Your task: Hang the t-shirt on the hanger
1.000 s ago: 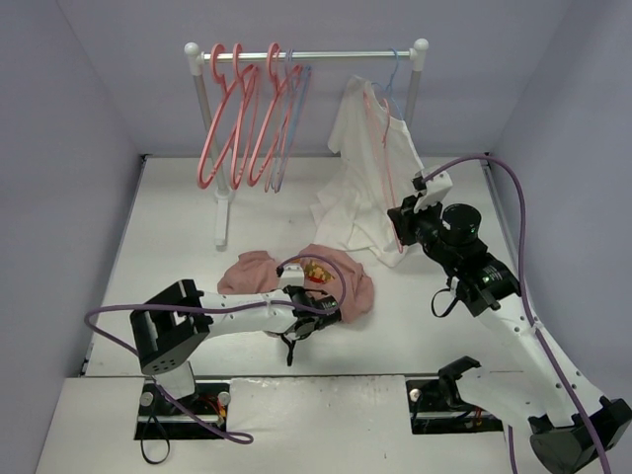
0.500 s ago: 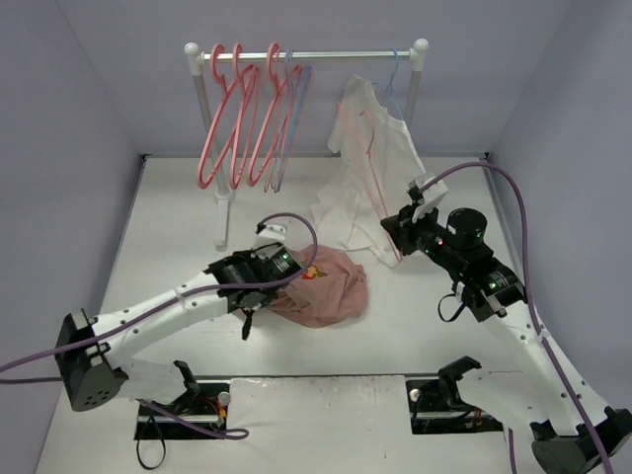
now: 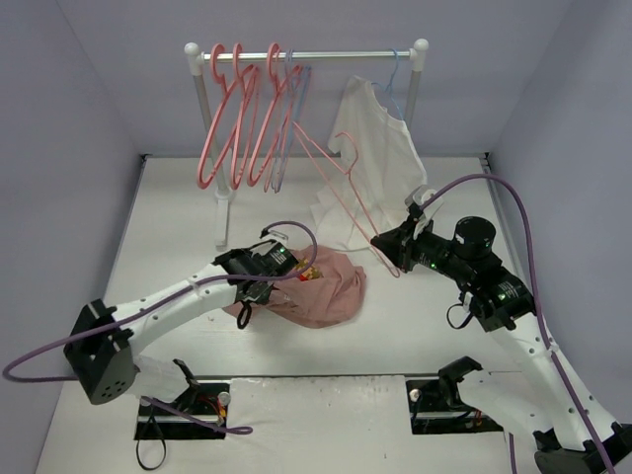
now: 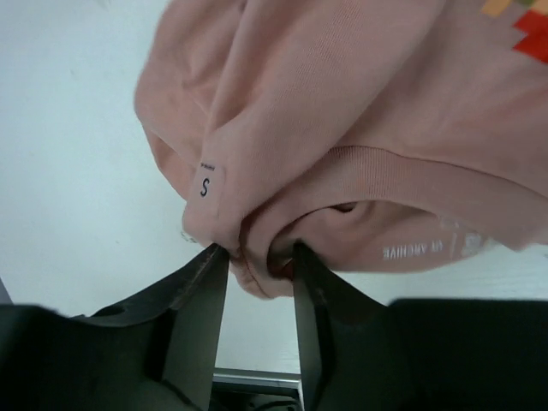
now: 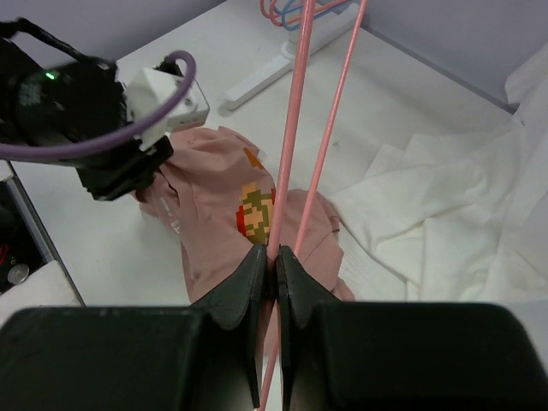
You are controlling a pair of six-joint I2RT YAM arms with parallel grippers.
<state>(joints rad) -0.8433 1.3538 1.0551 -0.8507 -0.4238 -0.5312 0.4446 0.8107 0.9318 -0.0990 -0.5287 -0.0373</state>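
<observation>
While the dusty salmon-pink cloth t-shirt [image 3: 321, 291] lay crumpled on the white surface [image 3: 178, 227], the left pincer [image 4: 257, 257] had its fingers apart with a fold of the neckline between them; whether they gripped it could not be told. The right pincer [image 5: 274, 253] was pressed together on the thin coral-pink triangular hanger [image 3: 336, 183], held tilted in the air above the t-shirt.
</observation>
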